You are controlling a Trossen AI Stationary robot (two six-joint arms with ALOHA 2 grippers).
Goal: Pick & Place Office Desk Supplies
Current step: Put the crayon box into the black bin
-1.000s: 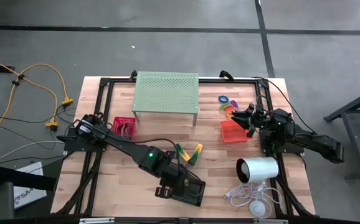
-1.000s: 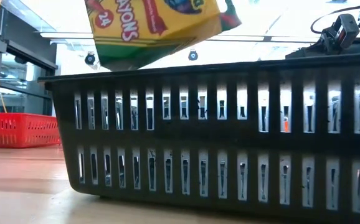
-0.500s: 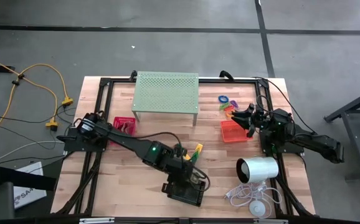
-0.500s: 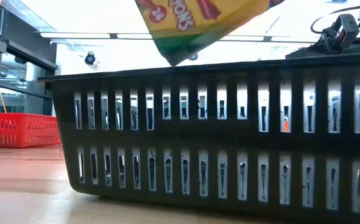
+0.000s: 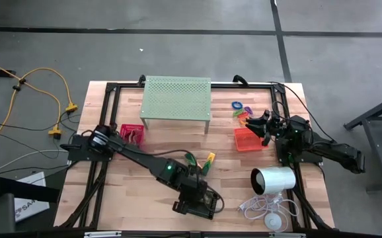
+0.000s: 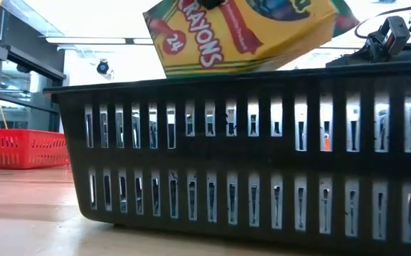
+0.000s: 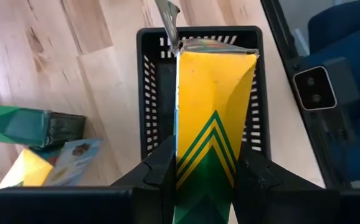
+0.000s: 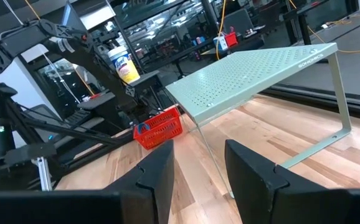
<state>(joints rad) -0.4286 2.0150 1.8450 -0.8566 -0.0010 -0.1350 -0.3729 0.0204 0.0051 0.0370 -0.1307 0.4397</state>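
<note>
High view: wood table [image 5: 131, 192], grey floor; left gripper [image 5: 192, 192] over black tray [image 5: 201, 206].
Low view: crayon box [image 6: 244, 32] above the tray rim.
Left wrist: fingers [image 7: 158, 171] clamp the box.
Right wrist: right gripper [image 8: 195, 168] parted, empty, facing green stand [image 8: 255, 71].

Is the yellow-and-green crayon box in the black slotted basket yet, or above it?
Above it. The left gripper grips the crayon box, tilted over the basket rim, its lower edge at rim level.

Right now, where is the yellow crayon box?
The crayon box is held in the left gripper just above the black mesh tray at the table's front edge, as the left wrist and low views show.
</note>
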